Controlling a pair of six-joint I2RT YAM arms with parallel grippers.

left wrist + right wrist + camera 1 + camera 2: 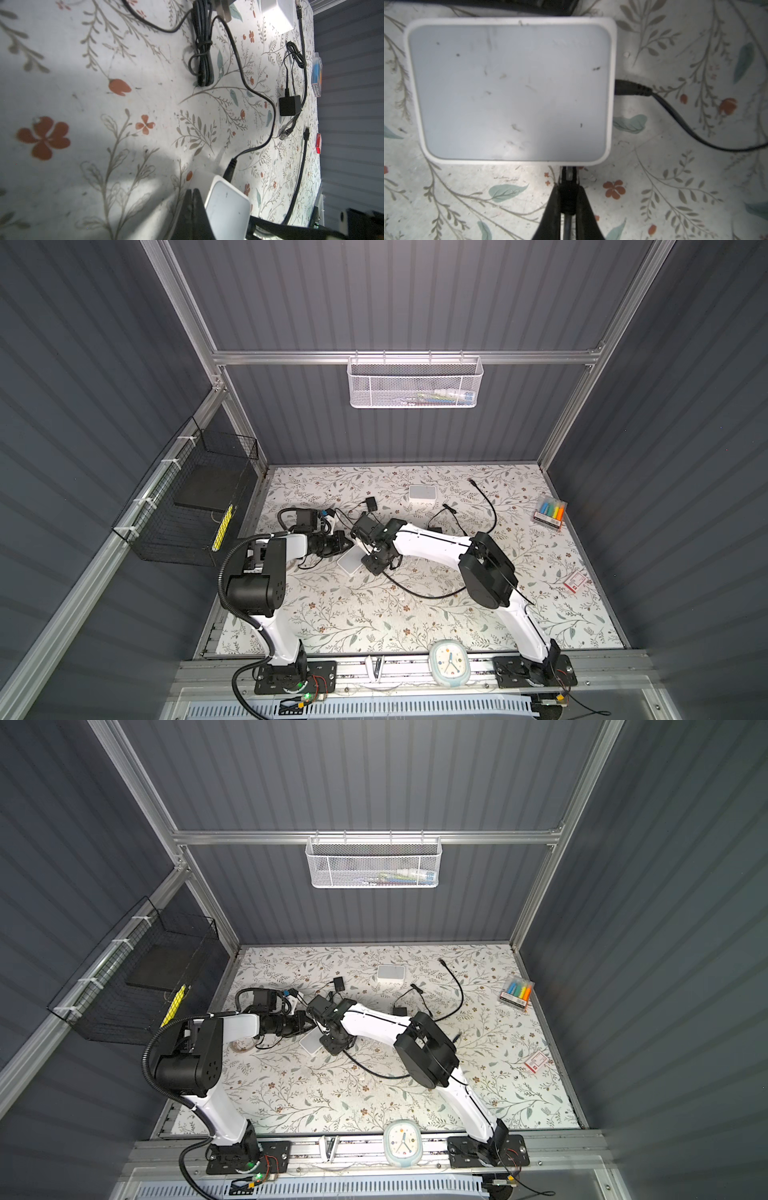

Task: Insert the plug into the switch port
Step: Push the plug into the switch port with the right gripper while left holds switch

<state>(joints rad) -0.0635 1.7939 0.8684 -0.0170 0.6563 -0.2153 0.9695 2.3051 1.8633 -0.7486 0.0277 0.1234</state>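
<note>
The white switch lies on the floral table left of centre. It fills the right wrist view. My right gripper is shut on the black plug, whose clear tip touches the switch's near edge; the port itself is hidden. My left gripper is shut with nothing held, its fingertips resting against the side of the switch. A black power cable sits plugged into another side of the switch.
A second white box, black adapters and loose black cables lie behind the arms. A marker pack and a red card are at the right. A clock stands at the front rail.
</note>
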